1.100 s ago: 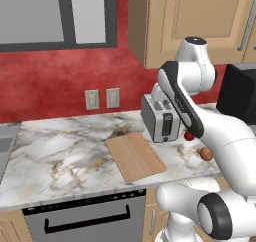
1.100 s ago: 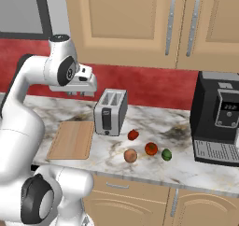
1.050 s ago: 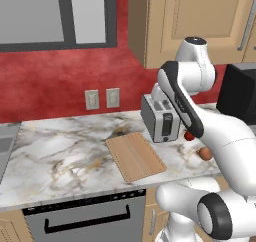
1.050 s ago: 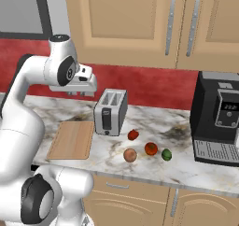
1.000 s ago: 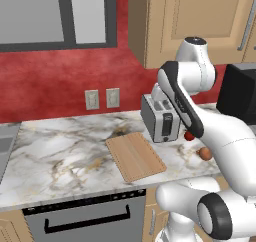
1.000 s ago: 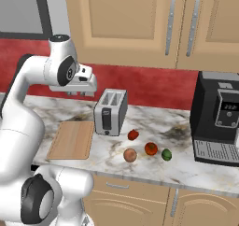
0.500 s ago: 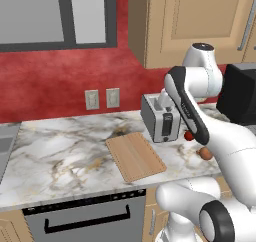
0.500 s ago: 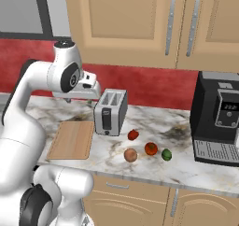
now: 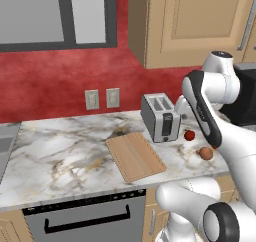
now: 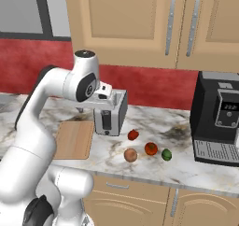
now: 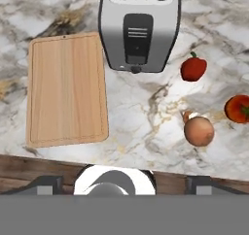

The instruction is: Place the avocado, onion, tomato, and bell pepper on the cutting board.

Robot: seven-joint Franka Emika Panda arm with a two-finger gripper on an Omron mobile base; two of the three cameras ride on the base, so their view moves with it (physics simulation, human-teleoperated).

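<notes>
The wooden cutting board (image 11: 65, 91) lies bare on the marble counter, left of the toaster (image 11: 140, 27). The deep-red bell pepper (image 11: 193, 69) sits just right of the toaster. The tan onion (image 11: 199, 131) lies nearer the counter's front edge, with the orange-red tomato (image 11: 238, 109) beside it. In the right base view the green avocado (image 10: 166, 154) rests right of the tomato (image 10: 150, 148). My gripper (image 10: 103, 95) hangs high over the counter's front, in front of the toaster (image 10: 110, 110). It is open, its fingertips (image 11: 46, 183) wide apart with nothing between them.
A black coffee machine (image 10: 219, 117) stands at the right end of the counter. Wall cabinets hang above, and the red wall behind carries outlets (image 9: 102, 98). The counter's front edge runs along the bottom of the hand view. Bare marble (image 9: 60, 151) spreads left of the board.
The arm has swung right and lower, bringing the hand from above the board to in front of the toaster. The produce and the board have not moved.
</notes>
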